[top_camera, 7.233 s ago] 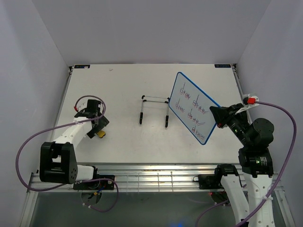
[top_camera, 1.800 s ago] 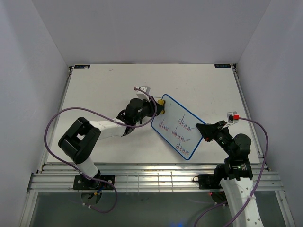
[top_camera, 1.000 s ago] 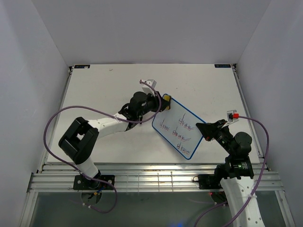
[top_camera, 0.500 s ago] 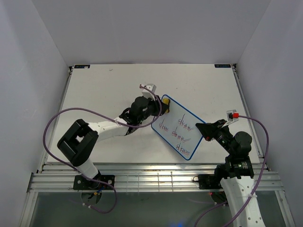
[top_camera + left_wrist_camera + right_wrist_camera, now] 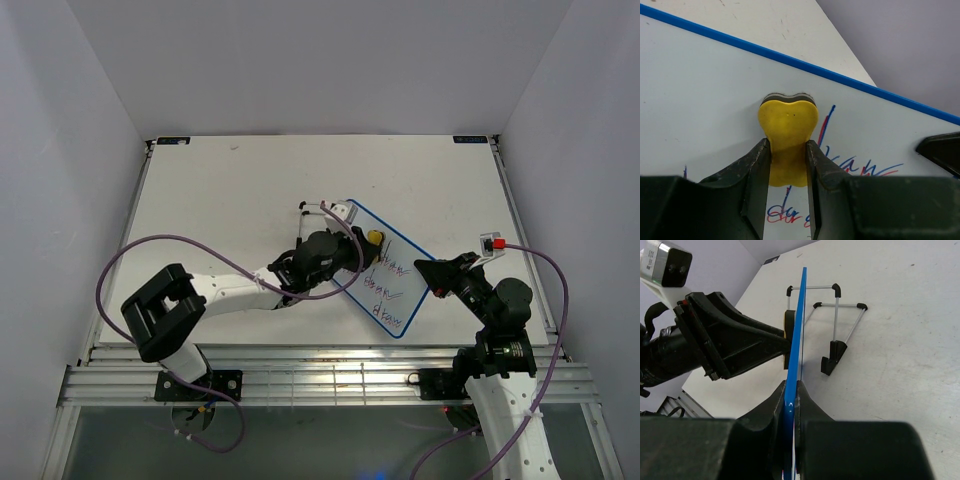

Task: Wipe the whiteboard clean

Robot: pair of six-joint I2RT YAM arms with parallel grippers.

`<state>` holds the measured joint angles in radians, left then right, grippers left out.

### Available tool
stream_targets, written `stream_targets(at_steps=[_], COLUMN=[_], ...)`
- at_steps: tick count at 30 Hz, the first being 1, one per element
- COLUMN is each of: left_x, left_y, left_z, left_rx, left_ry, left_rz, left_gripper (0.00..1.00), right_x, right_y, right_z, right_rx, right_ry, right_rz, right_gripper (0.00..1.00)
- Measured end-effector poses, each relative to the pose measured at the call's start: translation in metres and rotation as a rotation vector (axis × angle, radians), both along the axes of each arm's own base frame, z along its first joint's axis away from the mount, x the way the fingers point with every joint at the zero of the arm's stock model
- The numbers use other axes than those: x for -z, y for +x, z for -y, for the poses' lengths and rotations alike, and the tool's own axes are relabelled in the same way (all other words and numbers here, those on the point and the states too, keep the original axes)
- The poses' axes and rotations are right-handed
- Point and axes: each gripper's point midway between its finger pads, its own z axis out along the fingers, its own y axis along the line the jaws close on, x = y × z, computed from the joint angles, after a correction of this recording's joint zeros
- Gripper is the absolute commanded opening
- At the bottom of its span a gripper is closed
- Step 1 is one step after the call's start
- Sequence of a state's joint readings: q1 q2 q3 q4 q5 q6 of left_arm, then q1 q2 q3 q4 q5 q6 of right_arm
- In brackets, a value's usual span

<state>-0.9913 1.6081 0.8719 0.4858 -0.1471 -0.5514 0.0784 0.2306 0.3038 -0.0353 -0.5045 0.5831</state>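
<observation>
Table (image 5: 230,190) carries the rig. Whiteboard (image 5: 395,285) is held tilted in the air toward the table's near edge, right of centre, off its wire stand (image 5: 832,360). It looks light, stiff and slick-faced, likely to pivot under pressure, so best pinched at the frame. Right gripper (image 5: 791,390) clamps the blue frame edge. Left gripper (image 5: 787,155) is closed on the yellow eraser (image 5: 788,122), which is pressed to the board face.

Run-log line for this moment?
left gripper: shut on eraser, eraser against whiteboard | right gripper: shut on whiteboard edge | writing: present beside eraser | stand: on table
</observation>
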Motion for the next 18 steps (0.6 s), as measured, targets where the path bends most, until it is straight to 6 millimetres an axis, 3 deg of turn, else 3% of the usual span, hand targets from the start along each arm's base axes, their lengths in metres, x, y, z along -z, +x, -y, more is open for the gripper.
stream_targets(at_steps=[11,18], left_x=[-0.013,-0.013], left_y=[-0.037,-0.033], left_z=[0.03,0.028], left_rx=[0.046,0.032], left_ry=[0.007,0.027], left_rz=[0.04,0.045], left_gripper=[0.03,0.03], right_x=[-0.001,0.0], right_y=[0.0,0.001], right_z=[0.001,0.001], right_rx=[0.005,0.007], right_ry=[0.0,0.0], right_rz=[0.003,0.003], right_gripper=[0.08,0.08])
